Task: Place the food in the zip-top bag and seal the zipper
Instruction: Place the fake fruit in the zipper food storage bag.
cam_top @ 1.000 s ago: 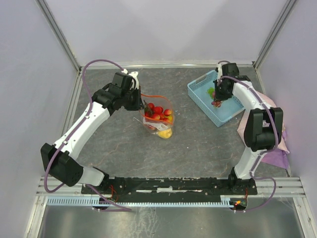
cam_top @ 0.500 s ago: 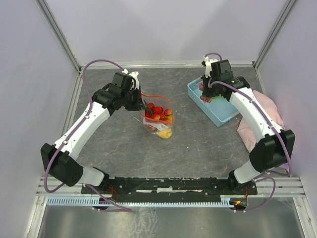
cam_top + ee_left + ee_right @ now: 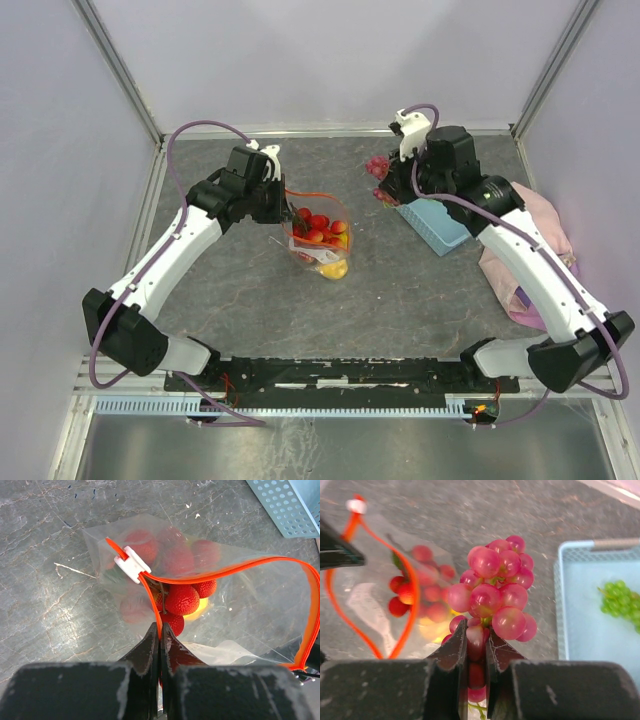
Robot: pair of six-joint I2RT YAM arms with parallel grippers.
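Observation:
The clear zip-top bag (image 3: 318, 243) stands mid-table with its mouth open. Red lychees (image 3: 181, 599) and a yellow fruit (image 3: 197, 611) lie inside. Its orange-red zipper (image 3: 230, 570) loops round the mouth, with the white slider (image 3: 132, 564) at the left end. My left gripper (image 3: 160, 630) is shut on the zipper strip at the near rim and holds it up. My right gripper (image 3: 479, 637) is shut on a bunch of purple-pink grapes (image 3: 495, 595). In the top view the grapes (image 3: 378, 168) hang in the air between the basket and the bag, right of the bag's mouth.
A light blue basket (image 3: 440, 225) sits at the back right, partly under my right arm, with a green bunch (image 3: 620, 597) inside. A pink cloth (image 3: 545, 220) lies by the right wall. Metal frame posts and walls enclose the table.
My right arm has lifted the grapes out of the basket and swung them left, past its rim, toward the bag. The left arm and the bag have not moved.

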